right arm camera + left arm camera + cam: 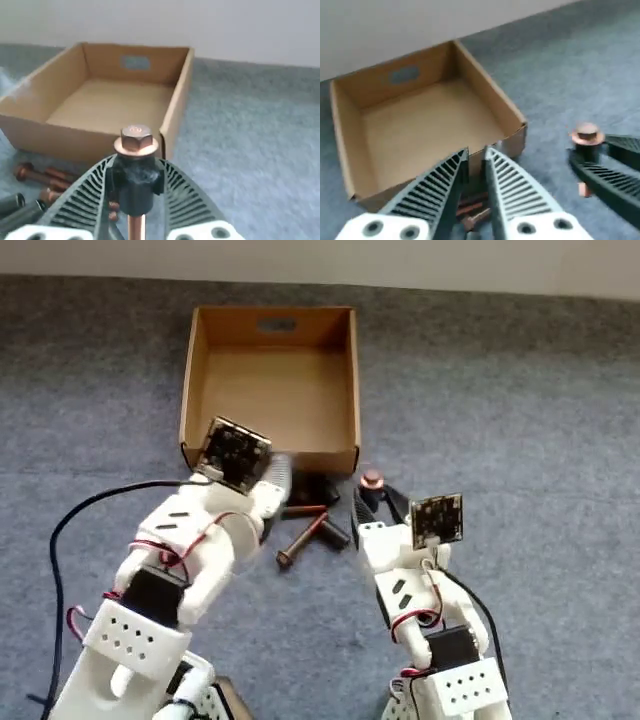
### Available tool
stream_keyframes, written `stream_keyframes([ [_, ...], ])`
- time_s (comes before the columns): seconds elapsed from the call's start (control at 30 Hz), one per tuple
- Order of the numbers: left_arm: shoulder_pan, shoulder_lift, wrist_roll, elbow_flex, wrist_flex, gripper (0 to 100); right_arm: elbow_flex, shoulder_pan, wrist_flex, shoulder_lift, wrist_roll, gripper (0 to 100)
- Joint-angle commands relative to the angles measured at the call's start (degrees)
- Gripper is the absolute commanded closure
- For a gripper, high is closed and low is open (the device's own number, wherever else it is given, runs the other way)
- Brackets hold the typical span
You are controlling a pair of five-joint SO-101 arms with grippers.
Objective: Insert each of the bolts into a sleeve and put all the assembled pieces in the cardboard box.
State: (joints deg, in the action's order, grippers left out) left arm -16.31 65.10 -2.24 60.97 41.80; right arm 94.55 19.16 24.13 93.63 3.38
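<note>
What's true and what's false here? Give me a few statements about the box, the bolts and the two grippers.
1. The cardboard box has nothing in it. True.
2. The right gripper holds a bolt seated in a black sleeve. True.
3. Every bolt is already in the box. False: loose bolts lie on the carpet in front of it.
4. The left gripper grips a sleeve. False: it holds nothing.

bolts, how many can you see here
3 at least: one bolt stands in the black sleeve held by the right gripper; two bolts lie loose on the carpet beside the cardboard box. The left arm may hide more.
</note>
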Motion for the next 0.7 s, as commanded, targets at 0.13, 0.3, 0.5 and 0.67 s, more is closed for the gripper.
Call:
stream_keyframes([
  [0.13,15.69,0.31,-0.88,10.77,-0.44,99,-17.98,-1.10,12.00,0.13,0.18,99.2],
  [0.3,17.54,0.66,-0.88,16.84,-0.53,99,-25.98,-1.10,11.82,-6.64,0.44,99.2],
  [0.5,17.54,0.66,-0.79,21.41,-5.63,99,-48.13,-0.04,11.82,-37.14,0.62,99.2],
  [0.67,17.54,0.75,-0.70,25.71,-11.16,99,-67.74,1.98,11.82,-62.64,0.62,99.2],
])
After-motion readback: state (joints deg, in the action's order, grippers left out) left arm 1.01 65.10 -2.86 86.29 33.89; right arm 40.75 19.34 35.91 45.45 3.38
